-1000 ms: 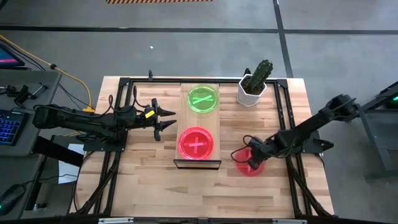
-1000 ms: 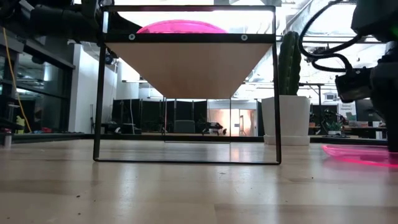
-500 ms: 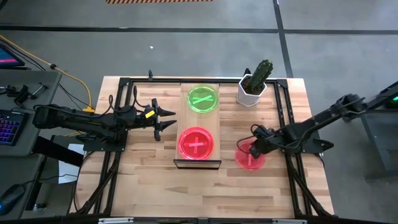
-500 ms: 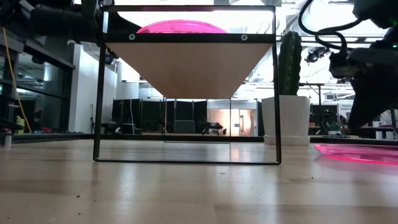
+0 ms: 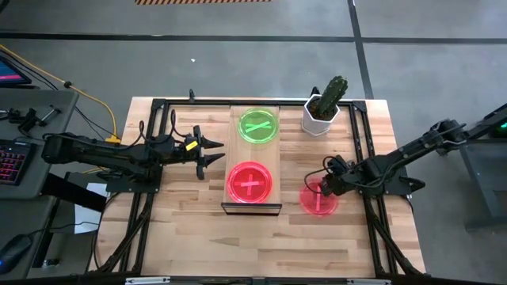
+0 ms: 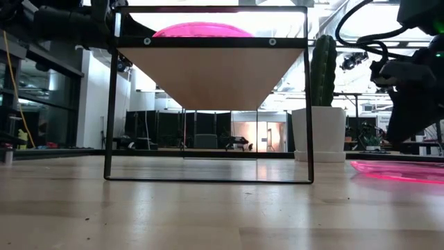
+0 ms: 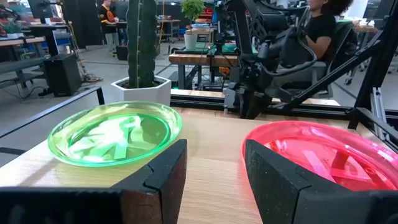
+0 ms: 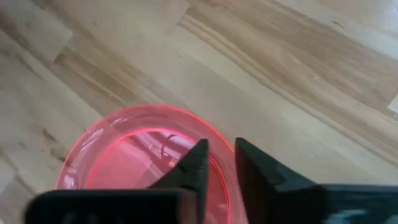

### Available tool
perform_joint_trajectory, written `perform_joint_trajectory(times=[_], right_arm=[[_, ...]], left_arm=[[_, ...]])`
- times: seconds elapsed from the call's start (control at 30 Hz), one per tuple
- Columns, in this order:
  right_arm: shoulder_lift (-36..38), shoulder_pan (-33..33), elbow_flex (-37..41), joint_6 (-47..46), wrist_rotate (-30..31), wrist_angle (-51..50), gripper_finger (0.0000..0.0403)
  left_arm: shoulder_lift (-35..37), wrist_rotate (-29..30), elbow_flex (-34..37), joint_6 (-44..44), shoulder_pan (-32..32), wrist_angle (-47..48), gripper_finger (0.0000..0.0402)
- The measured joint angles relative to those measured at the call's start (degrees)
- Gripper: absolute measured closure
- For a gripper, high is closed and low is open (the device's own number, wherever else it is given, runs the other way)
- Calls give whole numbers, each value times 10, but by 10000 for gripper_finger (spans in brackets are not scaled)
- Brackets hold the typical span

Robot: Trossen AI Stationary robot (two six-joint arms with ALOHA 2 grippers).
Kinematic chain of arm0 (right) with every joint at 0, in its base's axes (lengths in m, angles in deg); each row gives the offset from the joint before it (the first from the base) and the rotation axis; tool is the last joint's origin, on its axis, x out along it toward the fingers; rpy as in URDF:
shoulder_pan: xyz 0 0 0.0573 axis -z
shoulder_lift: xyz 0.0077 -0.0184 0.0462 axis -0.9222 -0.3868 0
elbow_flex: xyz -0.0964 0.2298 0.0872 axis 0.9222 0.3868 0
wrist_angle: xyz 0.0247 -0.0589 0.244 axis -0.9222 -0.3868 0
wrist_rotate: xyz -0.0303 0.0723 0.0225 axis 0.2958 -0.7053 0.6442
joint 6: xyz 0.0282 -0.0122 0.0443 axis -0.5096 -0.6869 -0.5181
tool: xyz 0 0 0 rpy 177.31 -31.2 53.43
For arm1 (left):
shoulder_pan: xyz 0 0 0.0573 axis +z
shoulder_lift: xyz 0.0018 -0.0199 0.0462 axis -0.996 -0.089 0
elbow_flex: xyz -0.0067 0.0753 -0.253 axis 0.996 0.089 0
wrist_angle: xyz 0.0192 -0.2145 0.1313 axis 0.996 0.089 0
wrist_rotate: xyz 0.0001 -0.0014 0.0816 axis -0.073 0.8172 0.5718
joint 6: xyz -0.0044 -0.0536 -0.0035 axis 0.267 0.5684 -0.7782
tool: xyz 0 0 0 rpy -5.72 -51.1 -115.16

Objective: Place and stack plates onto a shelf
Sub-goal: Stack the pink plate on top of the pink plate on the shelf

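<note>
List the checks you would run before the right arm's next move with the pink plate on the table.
1. Loose pink plate flat on the table: ok.
2. Right jaws slightly apart above its rim: ok.
3. Rim actually gripped: not yet.
4. Shelved pink plate and green plate lie flat on the shelf: ok.
5. Left jaws open, beside the shelf: ok.
6. Cactus pot apart from that plate: ok.

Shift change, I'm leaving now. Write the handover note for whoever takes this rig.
Left gripper: open, idle beside the shelf.
Right gripper: fingers slightly apart over the rim of the pink plate on the table, holding nothing.
Done: green plate and pink plate on the shelf sit side by side.
Left: grip the table plate, lift it, and stack it on the shelf.
</note>
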Motion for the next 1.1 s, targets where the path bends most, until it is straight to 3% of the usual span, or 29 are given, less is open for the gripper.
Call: perform_joint_trajectory(times=[0.2,0.33,0.93,1.1], right_arm=[[-27,0,0,-7,22,7,241],[-49,0,0,-3,14,19,210],[-126,-1,-1,12,-26,58,226],[-129,-1,-1,33,-25,117,226]], left_arm=[[0,0,0,0,0,0,250],[0,0,0,0,0,0,250],[0,0,0,0,0,0,250],[0,0,0,0,0,0,250]])
